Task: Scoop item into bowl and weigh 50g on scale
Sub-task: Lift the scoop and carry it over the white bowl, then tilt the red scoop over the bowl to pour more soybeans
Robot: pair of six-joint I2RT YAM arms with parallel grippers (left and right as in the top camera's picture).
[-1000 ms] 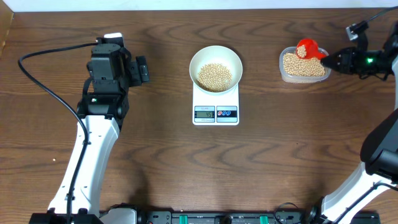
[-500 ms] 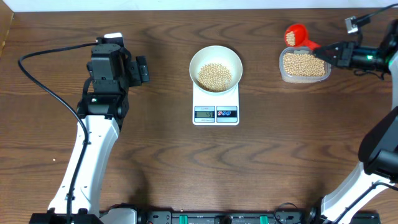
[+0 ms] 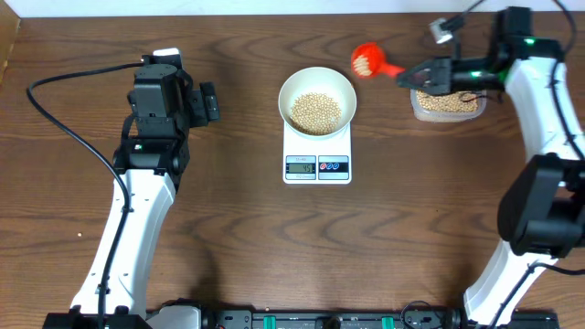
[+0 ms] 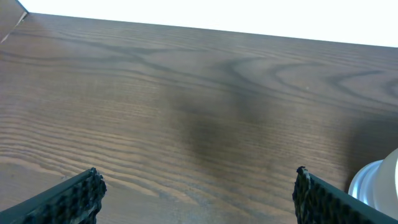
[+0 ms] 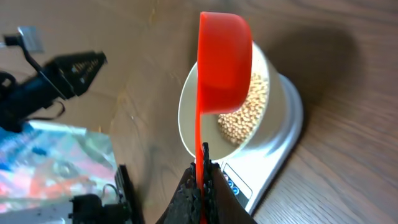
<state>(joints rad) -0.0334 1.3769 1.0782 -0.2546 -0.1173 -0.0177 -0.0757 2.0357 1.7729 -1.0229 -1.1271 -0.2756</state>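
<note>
Tabletop [image 3: 274, 238]: dark brown, with wavy wood grain.
Bowl [image 3: 315, 79]: plain white.
Beans [image 3: 315, 111]: tan-yellow, in the bowl and in the far-right tub.
Scale [image 3: 316, 146]: white, with a grey display [image 3: 300, 165] and red and blue buttons [image 3: 329, 165].
Scoop [image 3: 364, 60]: bright red-orange.
Tub [image 3: 448, 116]: clear.
Left arm [image 3: 137, 196]: white near, black farther off.
Cable [image 3: 55, 119]: black.

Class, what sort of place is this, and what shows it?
Probably a robotics lab bench: two white arms mounted at a wooden table, with a digital scale under a bowl of beans.
</note>
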